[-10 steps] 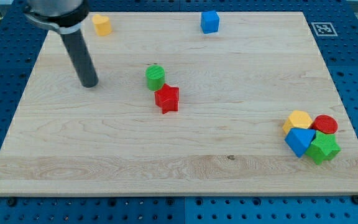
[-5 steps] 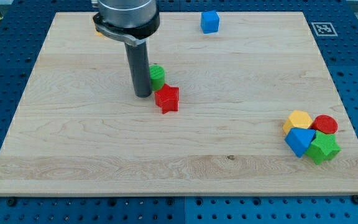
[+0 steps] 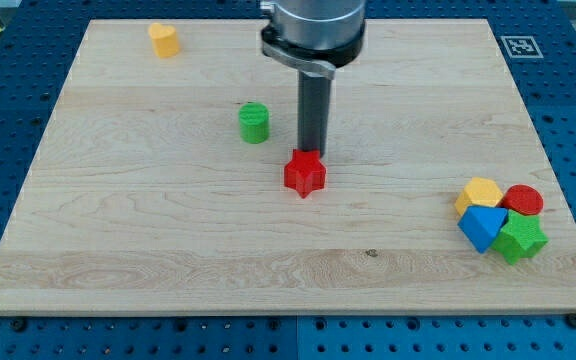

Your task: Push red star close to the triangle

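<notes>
Claw is a loose word for this rig: the arm ends in a plain dark rod with nothing to open or shut, so it holds nothing and can only push. The rod's tip [image 3: 314, 152] stands on the counter [image 3: 118, 230] touching, or all but touching, the upper edge of the red star [image 3: 305, 173], which lies just below the tip and a shade toward the view's left.

The blue triangle [image 3: 482, 227] sits well apart from the tip, toward the view's right and somewhat lower, packed in a cluster with a yellow block [image 3: 481, 192], a red cylinder [image 3: 523, 199] and a green star [image 3: 520, 239]. So the star needs to travel rightward and slightly down, while the tip now stands above it; judged from this, the tip would do better bearing on the star's left side.

Left of the tip, near but apart, stands a green cylinder [image 3: 254, 122]. Farther up and left rests a small yellow block [image 3: 164, 40].
</notes>
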`<control>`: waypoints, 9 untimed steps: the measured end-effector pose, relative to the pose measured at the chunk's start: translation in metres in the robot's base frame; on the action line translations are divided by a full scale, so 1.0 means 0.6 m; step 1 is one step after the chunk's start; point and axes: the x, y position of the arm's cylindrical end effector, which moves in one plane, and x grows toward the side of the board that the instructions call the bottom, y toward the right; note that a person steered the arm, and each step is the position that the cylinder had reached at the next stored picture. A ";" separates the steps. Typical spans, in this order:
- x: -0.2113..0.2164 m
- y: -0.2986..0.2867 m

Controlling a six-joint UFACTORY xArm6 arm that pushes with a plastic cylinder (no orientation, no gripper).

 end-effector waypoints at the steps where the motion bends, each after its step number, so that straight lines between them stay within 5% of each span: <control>1: 0.000 0.018; 4: 0.006 -0.123; 9: 0.051 -0.061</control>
